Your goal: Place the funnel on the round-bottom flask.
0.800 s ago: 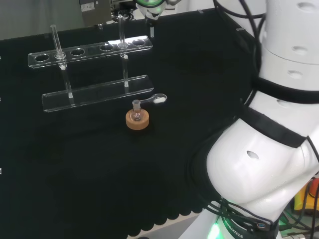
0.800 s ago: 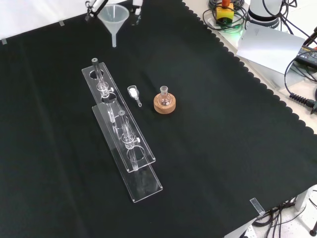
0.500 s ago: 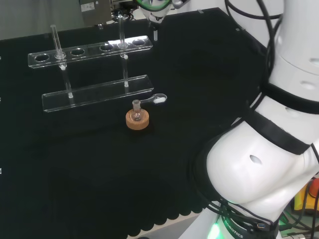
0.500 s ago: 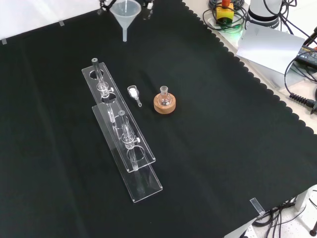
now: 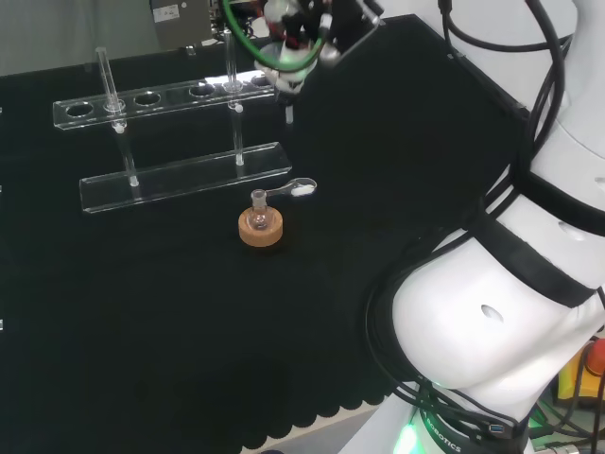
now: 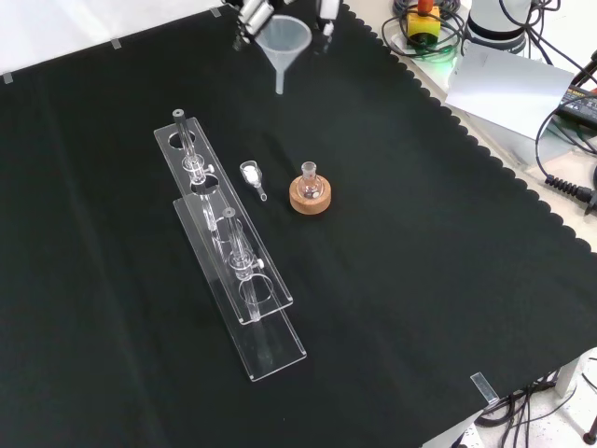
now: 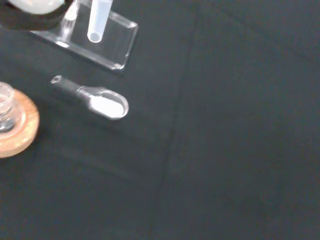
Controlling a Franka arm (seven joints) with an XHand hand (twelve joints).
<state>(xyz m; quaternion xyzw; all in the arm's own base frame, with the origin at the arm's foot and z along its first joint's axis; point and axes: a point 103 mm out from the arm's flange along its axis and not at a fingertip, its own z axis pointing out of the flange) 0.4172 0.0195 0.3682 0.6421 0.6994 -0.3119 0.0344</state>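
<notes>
The hand [image 6: 280, 11] pinches one funnel [image 6: 284, 39] by its rim, held in the air above the cloth [image 6: 420, 280], well apart from the one flask [image 6: 309, 177] on its cork ring [image 6: 309, 198]. One scoop [image 6: 252, 175] lies beside one clear rack [image 6: 229, 247].

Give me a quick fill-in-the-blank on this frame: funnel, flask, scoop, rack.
1. The hand carries the funnel with its spout pointing ____.
2. The flask sits on a ____ ring on the black cloth.
3. In the front view, the small scoop lies between the flask and the clear ____.
4. The scoop holds a ____ powder.

Missing words: down; cork; rack; white
</notes>
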